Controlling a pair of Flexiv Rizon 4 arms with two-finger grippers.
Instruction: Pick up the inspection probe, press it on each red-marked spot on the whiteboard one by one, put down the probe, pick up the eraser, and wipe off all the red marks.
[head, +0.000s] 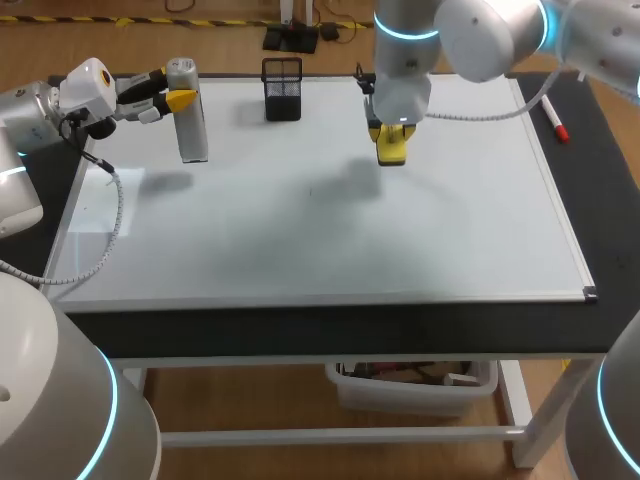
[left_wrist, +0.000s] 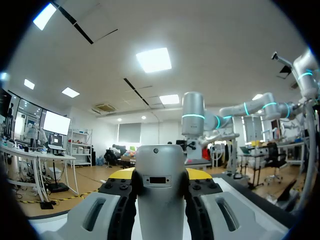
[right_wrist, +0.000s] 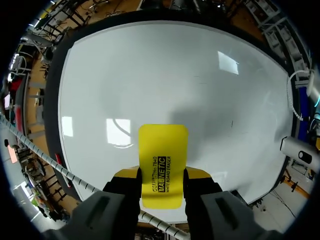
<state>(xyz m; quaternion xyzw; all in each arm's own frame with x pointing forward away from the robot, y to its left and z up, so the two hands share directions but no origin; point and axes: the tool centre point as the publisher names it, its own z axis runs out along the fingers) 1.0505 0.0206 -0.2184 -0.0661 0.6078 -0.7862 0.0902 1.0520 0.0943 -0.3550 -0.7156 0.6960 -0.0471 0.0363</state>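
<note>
The left gripper (head: 183, 97) is hanging over the far left corner of the whiteboard (head: 330, 240), and it is clenching the grey probe (head: 193, 135) between its two fingers. In the left wrist view the probe (left_wrist: 160, 185) is standing upright between the fingers (left_wrist: 117, 192), which are pressing on it from both sides. The probe's shadow is falling on the board a little apart from its lower end.

The right gripper (head: 390, 132) is coming in from the right and hanging over the far middle of the board, pointing down. It is grasping the yellow eraser (head: 390, 152). In the right wrist view the eraser (right_wrist: 162, 160) is sitting flat between the fingers (right_wrist: 199, 182), sticking out ahead of them over the whiteboard (right_wrist: 165, 70). The eraser is not touching the board but floating above it.

A black mesh pen holder (head: 283, 88) is standing at the far edge of the board, between the two grippers. A marker (head: 555, 120) with a red cap is lying on the dark table (head: 610, 220) just beside the board's right edge.
</note>
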